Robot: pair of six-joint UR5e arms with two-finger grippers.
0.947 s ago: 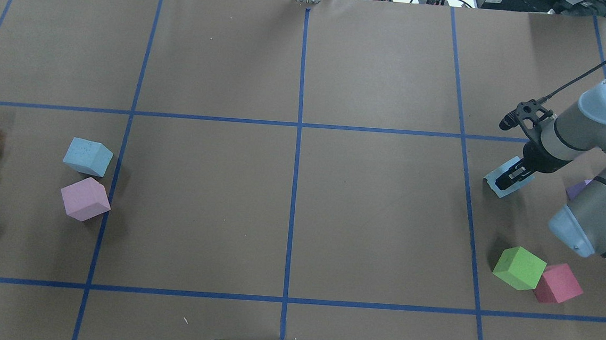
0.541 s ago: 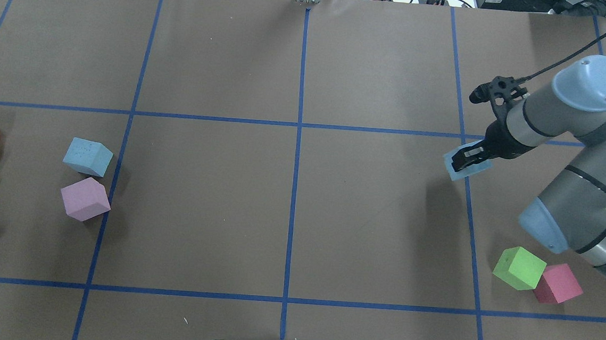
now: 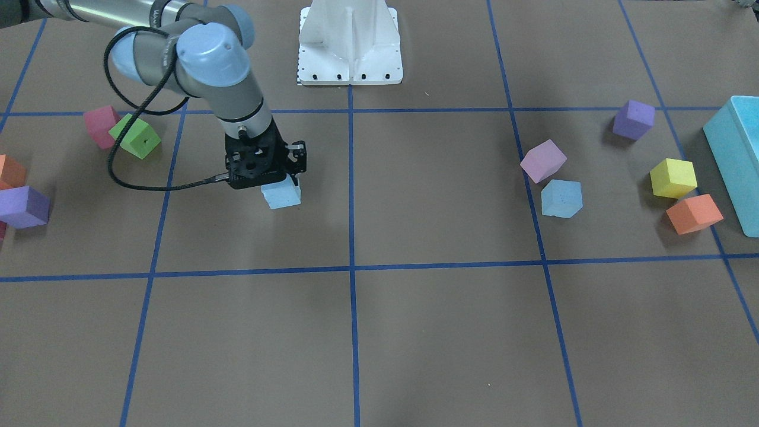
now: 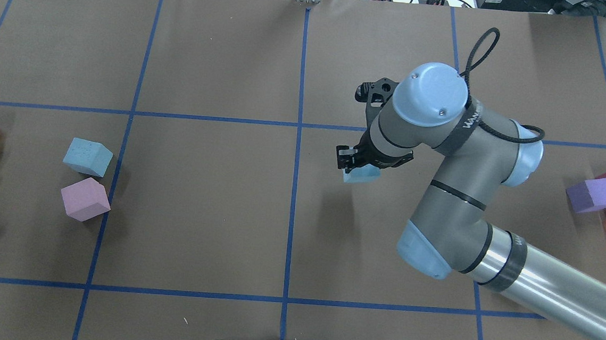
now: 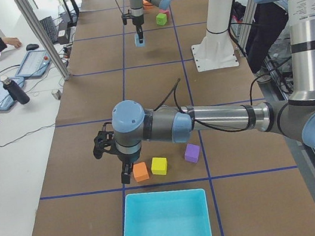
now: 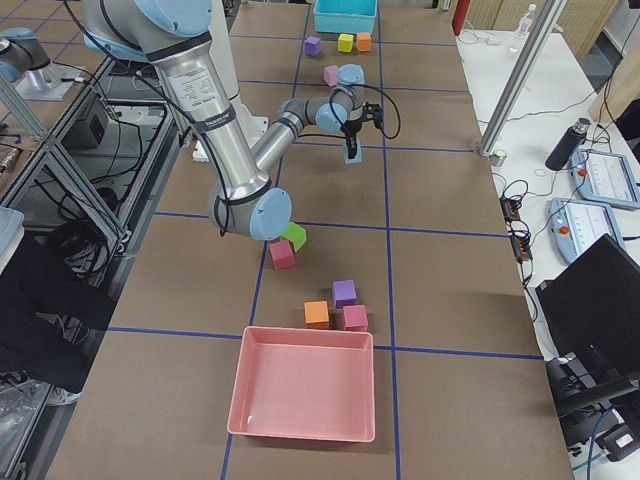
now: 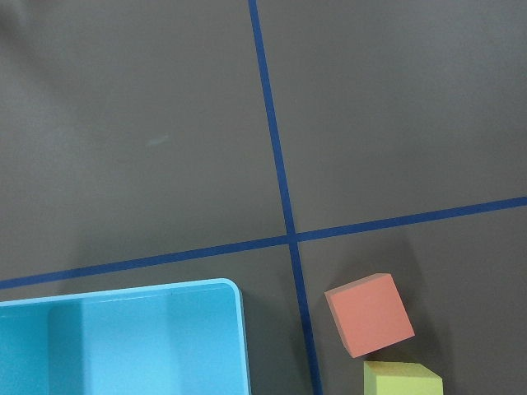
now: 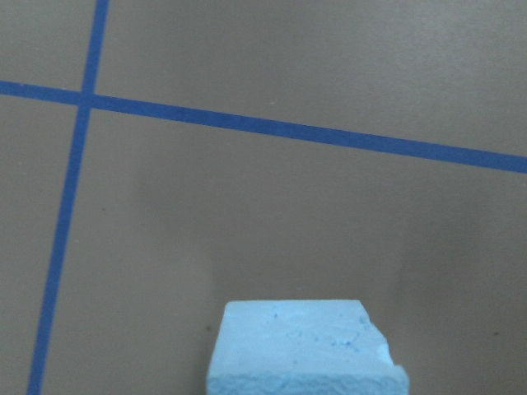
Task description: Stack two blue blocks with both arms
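Black left gripper hovers by an orange foam cube; its opening I cannot tell. One pale-blue foam cube waits on the table's left. Near centre, the right gripper clamps the second pale-blue foam cube: picked, not yet stacked.

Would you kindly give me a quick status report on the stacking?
Right claw shut on one blue block, lifted. Left claw near orange cube, state unclear. Other blue block free, lilac cube beside it.
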